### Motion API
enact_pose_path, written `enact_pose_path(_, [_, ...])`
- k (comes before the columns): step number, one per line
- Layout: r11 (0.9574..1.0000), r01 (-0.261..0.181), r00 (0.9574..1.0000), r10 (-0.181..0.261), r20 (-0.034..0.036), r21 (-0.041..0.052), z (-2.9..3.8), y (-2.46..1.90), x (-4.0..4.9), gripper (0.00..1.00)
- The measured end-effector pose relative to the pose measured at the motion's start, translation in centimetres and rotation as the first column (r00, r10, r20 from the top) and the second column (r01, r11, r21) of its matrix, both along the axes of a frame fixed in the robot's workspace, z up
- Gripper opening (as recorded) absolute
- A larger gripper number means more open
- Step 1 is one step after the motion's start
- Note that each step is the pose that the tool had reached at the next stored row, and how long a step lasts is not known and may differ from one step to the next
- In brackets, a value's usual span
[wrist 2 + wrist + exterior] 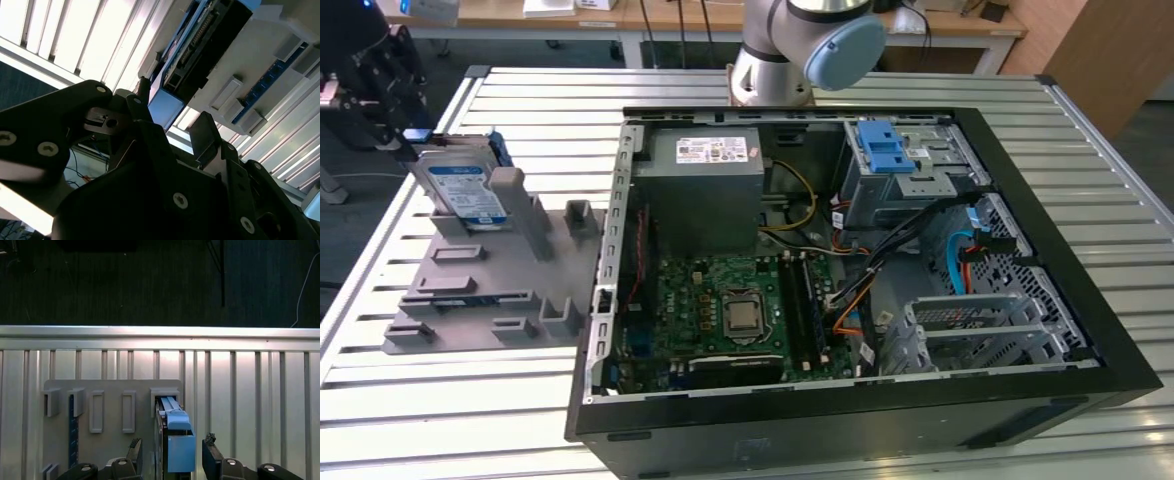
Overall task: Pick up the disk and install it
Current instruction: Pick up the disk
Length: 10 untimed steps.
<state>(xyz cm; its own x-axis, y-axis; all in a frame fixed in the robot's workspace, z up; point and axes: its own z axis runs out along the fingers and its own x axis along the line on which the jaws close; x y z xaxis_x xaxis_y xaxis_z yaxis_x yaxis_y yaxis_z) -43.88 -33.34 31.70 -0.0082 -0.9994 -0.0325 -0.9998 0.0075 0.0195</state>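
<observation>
The disk (464, 190) stands on edge in a slot at the back of a grey holder plate (480, 295), at the exterior view's left; its white-and-blue label faces the camera. In the first wrist view the disk (175, 432) shows its blue side rail, end-on. My gripper (172, 446) straddles it, open, with one dark finger (134, 452) on each side and a gap to each. The second wrist view shows the disk (205, 40) beyond the gripper (172, 105). In the exterior view the gripper (394, 125) sits at the disk's upper left.
An open black computer case (1067, 300) lies on the slatted metal table (454, 410), with a motherboard, a grey power supply (707, 180), cables and a drive bay with a blue clip (887, 150). The arm's base (801, 50) stands behind the case. The holder plate carries several upright posts.
</observation>
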Motion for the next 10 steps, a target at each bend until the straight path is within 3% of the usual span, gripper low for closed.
enact_pose_path(10, [1.0000, 0.000, 1.0000, 0.000, -0.0001, 0.0000, -0.35, 0.00, -0.07, 0.59])
